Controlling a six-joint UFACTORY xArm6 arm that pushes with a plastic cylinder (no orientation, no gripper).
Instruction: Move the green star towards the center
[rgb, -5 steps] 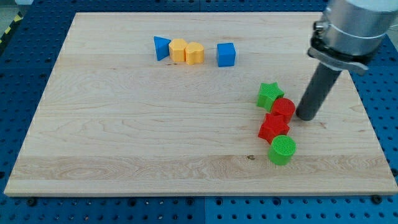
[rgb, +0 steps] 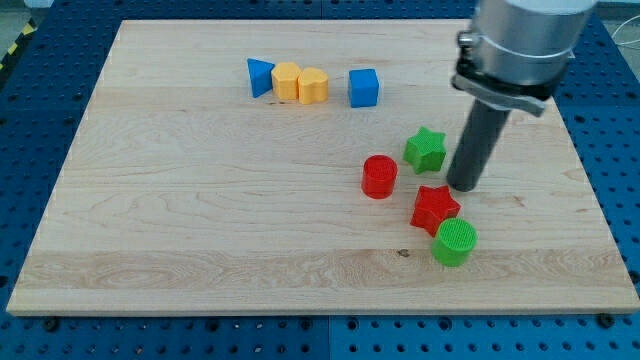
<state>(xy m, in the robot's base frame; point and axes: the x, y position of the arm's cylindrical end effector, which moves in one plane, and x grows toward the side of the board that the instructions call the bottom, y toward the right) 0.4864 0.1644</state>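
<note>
The green star (rgb: 425, 149) lies on the wooden board (rgb: 200, 200) right of centre. My tip (rgb: 463, 186) rests on the board just right of the star and slightly below it, close to it. A red cylinder (rgb: 379, 176) stands to the lower left of the star, apart from it. A red star (rgb: 435, 208) lies just below my tip, with a green cylinder (rgb: 454, 242) touching it at its lower right.
Near the view's top stands a row: a blue triangle (rgb: 260, 76), a yellow hexagon-like block (rgb: 287, 81), a yellow heart-like block (rgb: 313, 86) and a blue cube (rgb: 363, 87). The board's right edge is close to the arm.
My tip has moved left. The red cylinder has been pushed left, away from the stars. The green star has shifted slightly up and left. The red star and green cylinder hardly moved.
</note>
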